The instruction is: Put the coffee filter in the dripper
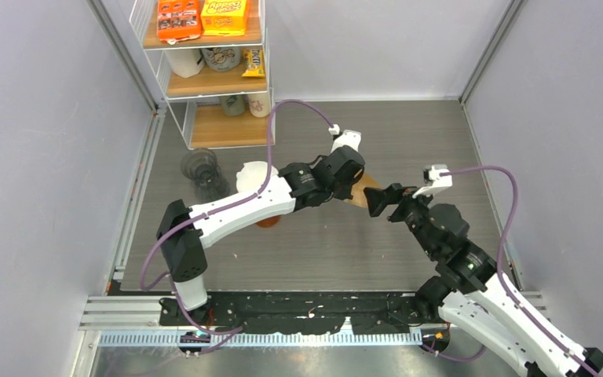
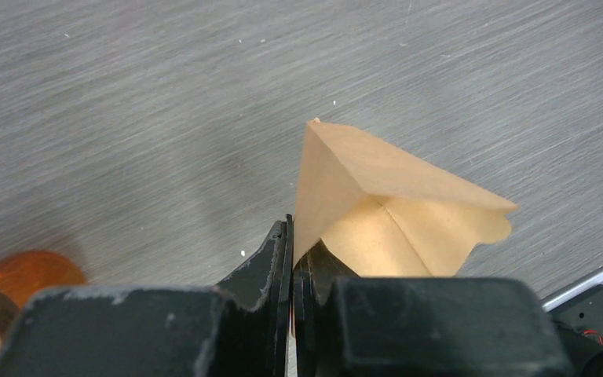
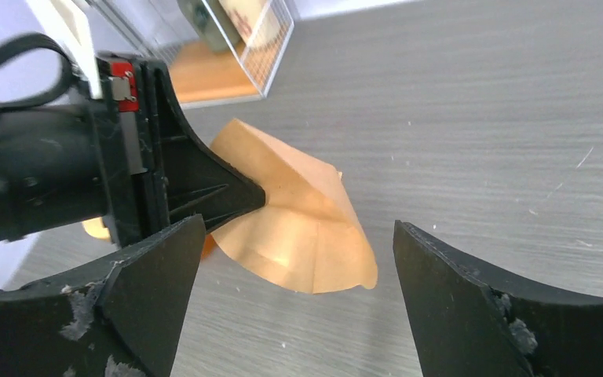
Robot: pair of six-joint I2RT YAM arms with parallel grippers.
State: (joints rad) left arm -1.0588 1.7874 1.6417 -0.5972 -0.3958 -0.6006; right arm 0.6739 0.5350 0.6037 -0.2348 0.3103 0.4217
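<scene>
A brown paper coffee filter (image 2: 392,188), a cone with its mouth spread, hangs above the grey table. My left gripper (image 2: 293,236) is shut on its edge. In the top view the filter (image 1: 365,191) sits between the left gripper (image 1: 353,187) and the right gripper (image 1: 377,201). My right gripper (image 3: 298,228) is open, its fingers standing wide on either side of the filter (image 3: 306,224) without touching it. The orange dripper (image 1: 268,222) stands on the table, mostly hidden under the left forearm. An edge of the dripper (image 2: 27,271) shows at the lower left of the left wrist view.
A wire-and-wood shelf (image 1: 204,78) with snack boxes and cups stands at the back left. A dark glass vessel (image 1: 202,171) and a white round object (image 1: 250,174) sit in front of it. Grey walls close both sides.
</scene>
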